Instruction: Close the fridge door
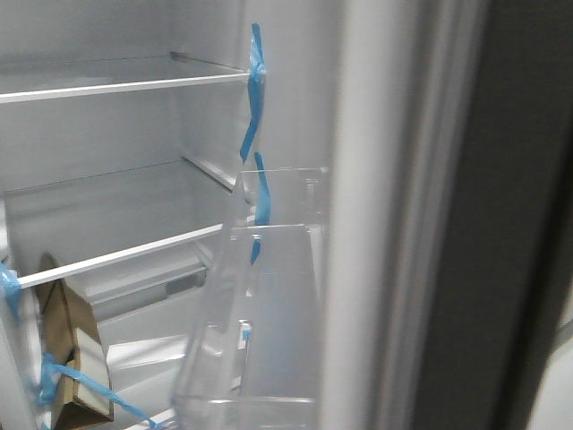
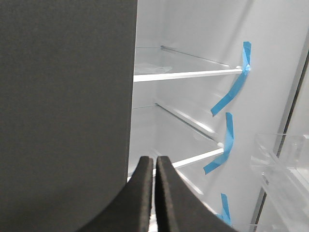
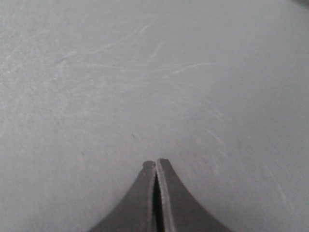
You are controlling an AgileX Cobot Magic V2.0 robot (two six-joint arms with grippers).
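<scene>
Fridge door (image 1: 394, 269) is still open on my right, a clear bin (image 1: 260, 340) facing the shelves (image 1: 116, 86); so closing's not done. Both my jaws are pinched shut on nothing; right gripper (image 3: 156, 163) sits close against a scuffed grey face, left gripper (image 2: 155, 159) beside a dark panel (image 2: 63, 116).

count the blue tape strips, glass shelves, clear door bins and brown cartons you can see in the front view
blue tape strips: 5
glass shelves: 2
clear door bins: 1
brown cartons: 1
total: 9
</scene>
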